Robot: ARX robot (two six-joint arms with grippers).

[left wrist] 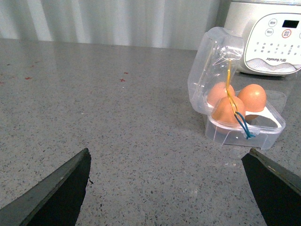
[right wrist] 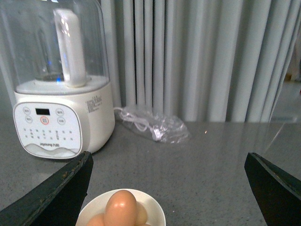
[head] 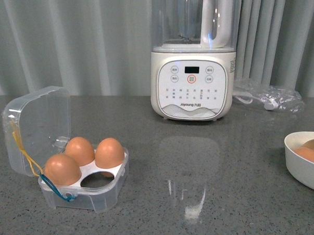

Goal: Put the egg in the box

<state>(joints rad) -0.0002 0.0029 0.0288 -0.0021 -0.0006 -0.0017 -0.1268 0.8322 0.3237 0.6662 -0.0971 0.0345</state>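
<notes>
- The box (head: 105,195) sits near the front left corner of the grey speckled worktop (head: 226,161); its domed clear lid (head: 37,125) stands open on the side towards the left edge; a yellow cord (head: 23,152) and a blue cord (head: 56,188) run down that side to the front corner of the base.
- Three brown eggs (head: 79,150) fill three holes of the white tray; the fourth hole (head: 94,180), the one nearest the front edge and on the side away from the lid, holds nothing.
- The egg (right wrist: 121,206) lies uppermost in a white bowl (head: 300,168) at the right edge of the worktop; it rests on other brown eggs, well apart from the box.
- The right gripper (right wrist: 168,154) is spread wide, its two dark fingers (right wrist: 61,188) far apart and holding nothing; the egg lies ahead of the gap between them, untouched.
- The left gripper (left wrist: 168,153) is likewise spread wide and empty; the box lies ahead of it, off towards one finger, with bare worktop between.
- A white blender (head: 193,90) with a clear jug stands at the back edge, near the middle; a crumpled clear bag (head: 273,98) holding a white cord lies just beside it, towards the back right corner.
- A pale pleated curtain (head: 91,42) hangs behind the back edge.
</notes>
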